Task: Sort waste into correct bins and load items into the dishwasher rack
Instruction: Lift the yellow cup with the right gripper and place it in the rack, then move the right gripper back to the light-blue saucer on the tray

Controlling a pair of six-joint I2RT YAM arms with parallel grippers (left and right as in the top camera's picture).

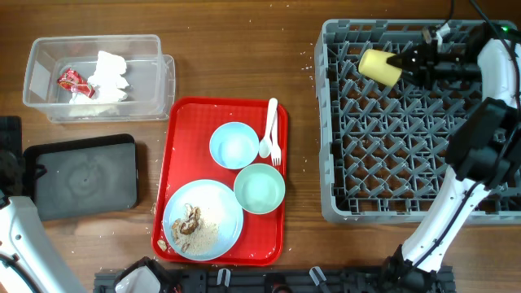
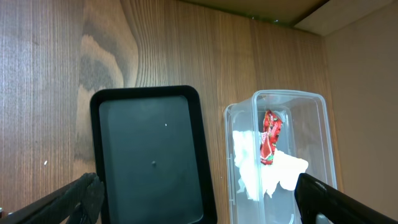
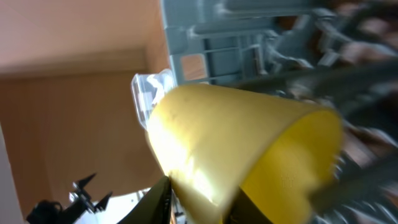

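My right gripper is shut on the small yellow cup and holds it tilted on its side over the far left part of the grey dishwasher rack; the cup fills the right wrist view. The clear tub holds the white napkin and the red wrapper; both also show in the left wrist view. The black tray lies below it. My left gripper is open above the black tray and the clear tub.
The red serving tray holds a light-blue bowl, a mint-green bowl, a light-blue plate with brown-and-white food scraps, and a white spoon and fork. Crumbs lie scattered on the wooden table.
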